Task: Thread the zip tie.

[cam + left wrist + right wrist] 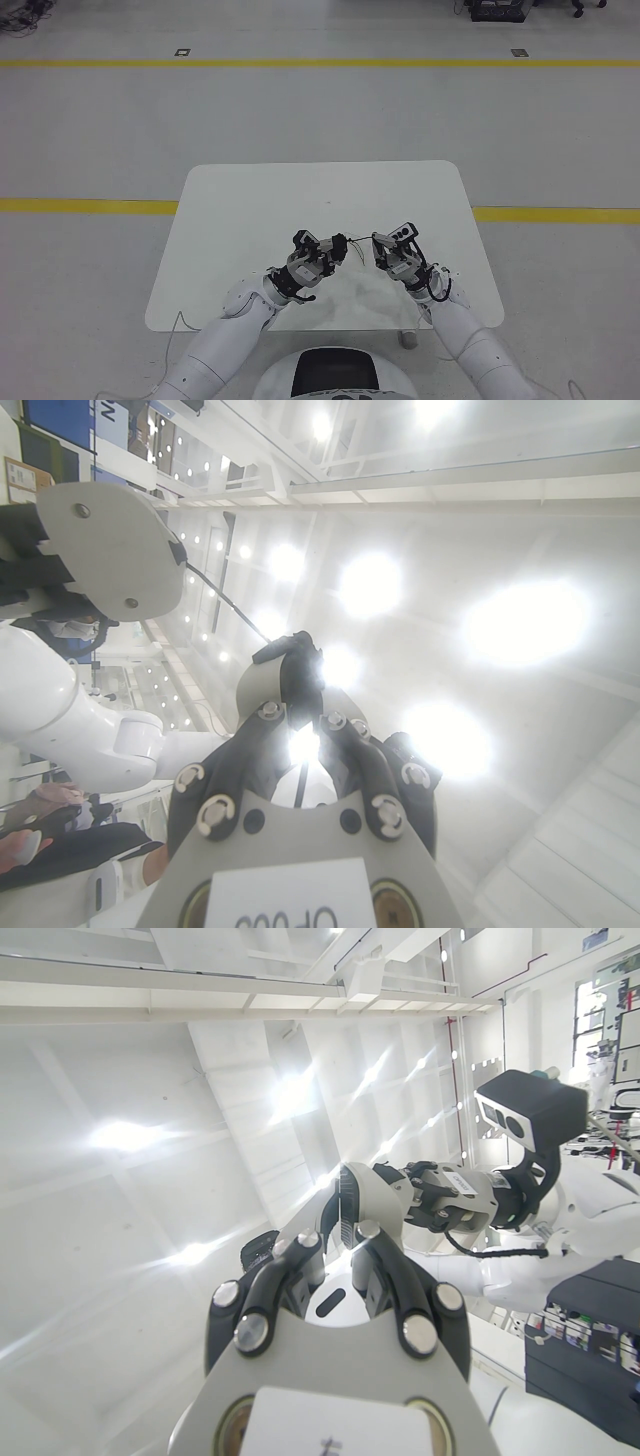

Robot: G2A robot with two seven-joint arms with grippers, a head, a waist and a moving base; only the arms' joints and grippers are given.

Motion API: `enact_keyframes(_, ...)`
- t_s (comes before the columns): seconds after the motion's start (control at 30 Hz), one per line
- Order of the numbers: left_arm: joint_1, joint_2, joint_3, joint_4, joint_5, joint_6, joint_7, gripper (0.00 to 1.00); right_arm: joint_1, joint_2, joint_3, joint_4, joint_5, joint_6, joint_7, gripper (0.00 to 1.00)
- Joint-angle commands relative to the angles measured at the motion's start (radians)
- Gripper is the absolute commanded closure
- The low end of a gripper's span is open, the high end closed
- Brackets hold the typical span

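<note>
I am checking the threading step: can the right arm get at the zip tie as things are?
Probably yes. The zip tie spans the short gap between the left gripper and the right gripper above the table, and nothing stands in between.

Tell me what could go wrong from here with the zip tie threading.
The zip tie is a thin strip spanning the air between the left gripper and the right gripper; it may flex and throw off the aim.
The grippers sit very near each other; a small closing move might knock them together.
It is held above the table; a slip in the left gripper's pinch would likely drop it.
</note>
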Motion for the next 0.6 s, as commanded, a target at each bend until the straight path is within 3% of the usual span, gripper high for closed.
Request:
enact_keyframes(0.0,0.0,0.0,0.0,0.0,0.0,0.0,0.0,1.0,-0.001,0.0,0.0,0.0,0.0,-0.001,0.0,1.0)
enact_keyframes(0.2,0.0,0.0,0.0,0.0,0.0,0.0,0.0,1.0,-0.004,0.0,0.002,0.0,-0.002,-0.002,0.0,1.0)
enact_keyframes(0.23,0.0,0.0,0.0,0.0,0.0,0.0,0.0,1.0,-0.004,0.001,0.003,0.001,-0.002,-0.002,0.0,0.91)
enact_keyframes(0.27,0.0,0.0,0.0,0.0,0.0,0.0,0.0,1.0,-0.005,0.0,0.004,0.003,0.0,-0.002,0.0,0.6)
enact_keyframes(0.3,0.0,0.0,0.0,0.0,0.0,0.0,0.0,1.0,-0.007,0.0,0.007,0.006,0.006,-0.003,0.0,0.0)
enact_keyframes(0.57,0.0,0.0,0.0,0.0,0.0,0.0,0.0,1.0,-0.001,-0.003,0.024,0.035,0.016,-0.005,-0.017,0.0)
